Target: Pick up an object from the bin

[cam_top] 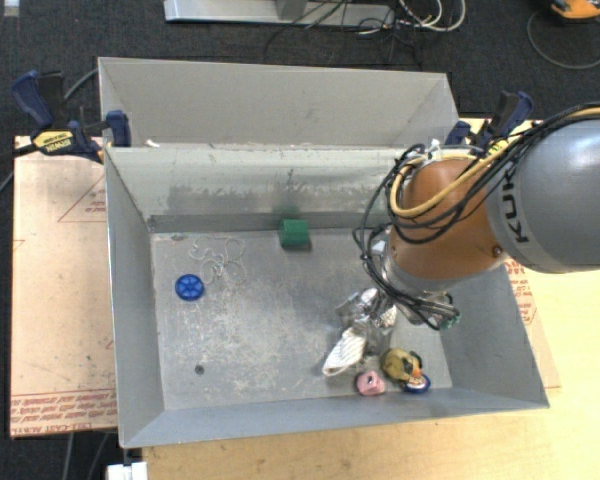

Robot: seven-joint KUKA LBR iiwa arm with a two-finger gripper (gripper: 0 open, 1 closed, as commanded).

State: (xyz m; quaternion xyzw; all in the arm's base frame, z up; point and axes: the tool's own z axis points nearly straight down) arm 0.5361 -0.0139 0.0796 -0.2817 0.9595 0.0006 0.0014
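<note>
Bin (130,298) floor was bare across most of the left and centre, giving open passage from above. The only obstacles there were a blue disc (189,287) near the left wall and a green block (295,233) at the foot of the back wall, well apart. The right side was crowded, with the arm (450,223) taking up the space from the right wall inward. Beneath the gripper (368,313), close to the front wall, was a small heap: white scrap (346,353), pink piece (370,383) and yellow-and-black toy (404,368), lying just beside one another.
</note>
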